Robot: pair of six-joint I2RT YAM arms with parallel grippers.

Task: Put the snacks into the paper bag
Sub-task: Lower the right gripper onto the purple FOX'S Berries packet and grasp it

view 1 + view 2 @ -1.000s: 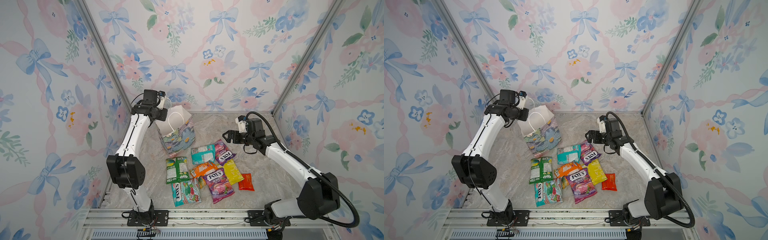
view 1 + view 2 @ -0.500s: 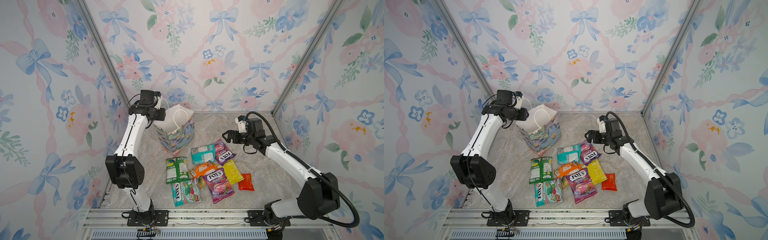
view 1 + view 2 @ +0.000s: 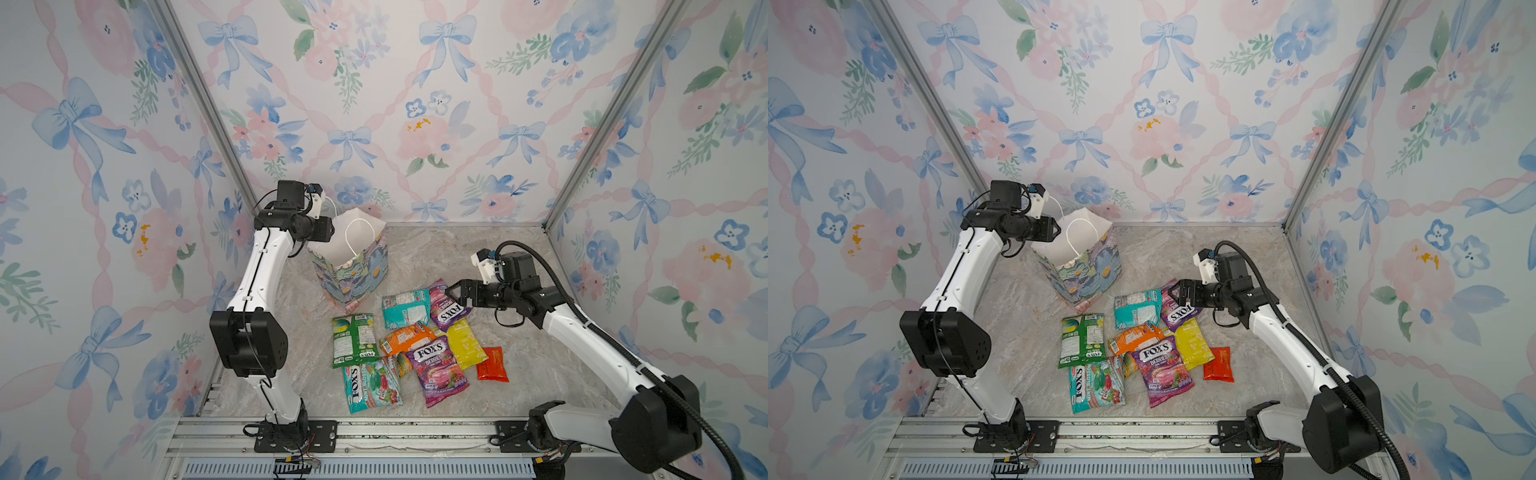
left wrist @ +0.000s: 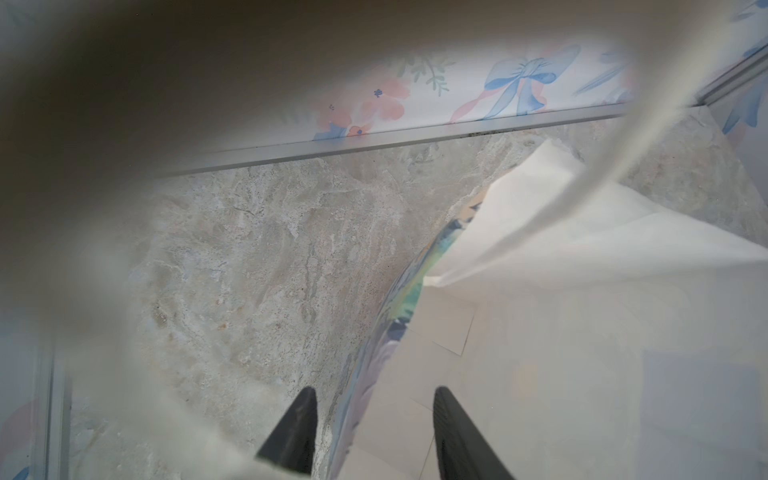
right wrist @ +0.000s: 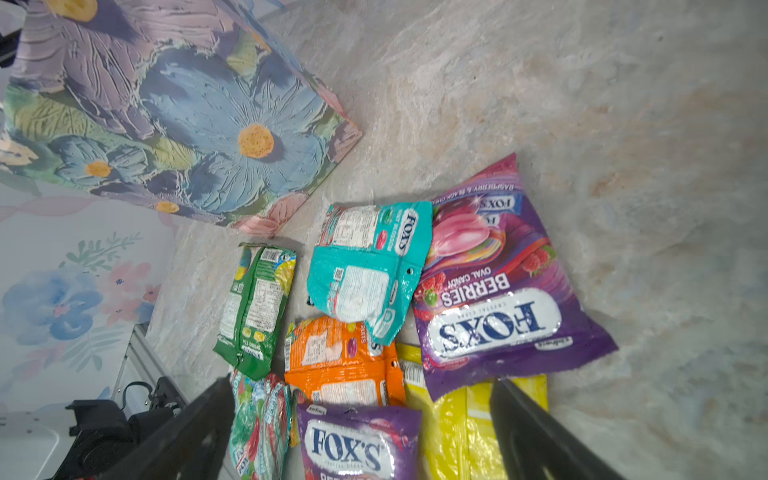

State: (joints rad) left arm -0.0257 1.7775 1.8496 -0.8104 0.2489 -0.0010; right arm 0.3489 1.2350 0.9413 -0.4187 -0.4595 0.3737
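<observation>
The left tool [image 3: 1054, 229] sits at the rim of the bag [image 3: 1088, 270], which stands open-mouthed on the table [image 3: 1225, 249]. The right tool [image 3: 1174, 294], jaws apart, hangs just over a purple pouch [image 3: 1179, 318]. The other snacks [image 3: 1133, 349] lie heaped just beside and below it.

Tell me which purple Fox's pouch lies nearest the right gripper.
The far purple pouch, beside the teal pouch, directly at the open right gripper. The near purple pouch lies closer to the front rail.
</observation>
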